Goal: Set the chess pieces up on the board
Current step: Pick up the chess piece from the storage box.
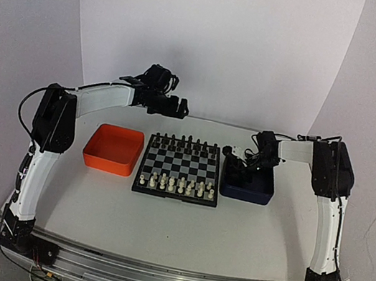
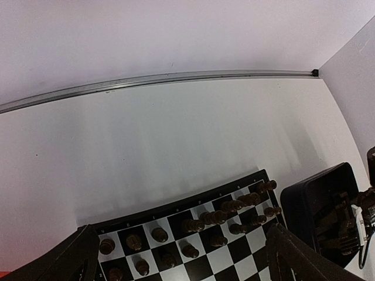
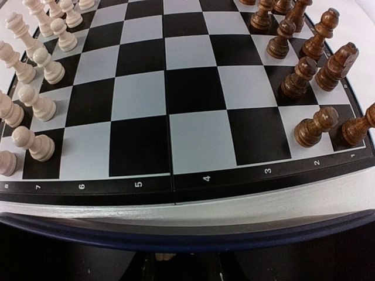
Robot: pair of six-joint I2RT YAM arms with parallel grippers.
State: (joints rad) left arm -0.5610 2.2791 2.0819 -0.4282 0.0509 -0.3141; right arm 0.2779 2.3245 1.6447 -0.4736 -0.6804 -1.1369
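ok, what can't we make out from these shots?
- right gripper: jaw state and any grip; top view too small and dark, right wrist view crops it at the bottom edge.
- dark blue tray contents: hidden under that gripper.
- chess pieces: types unreadable in top view, too small.

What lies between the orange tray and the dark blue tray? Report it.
The board, carrying cream chess pieces and dark pieces, lies between the orange tray and the dark blue tray; the top external view shows it.
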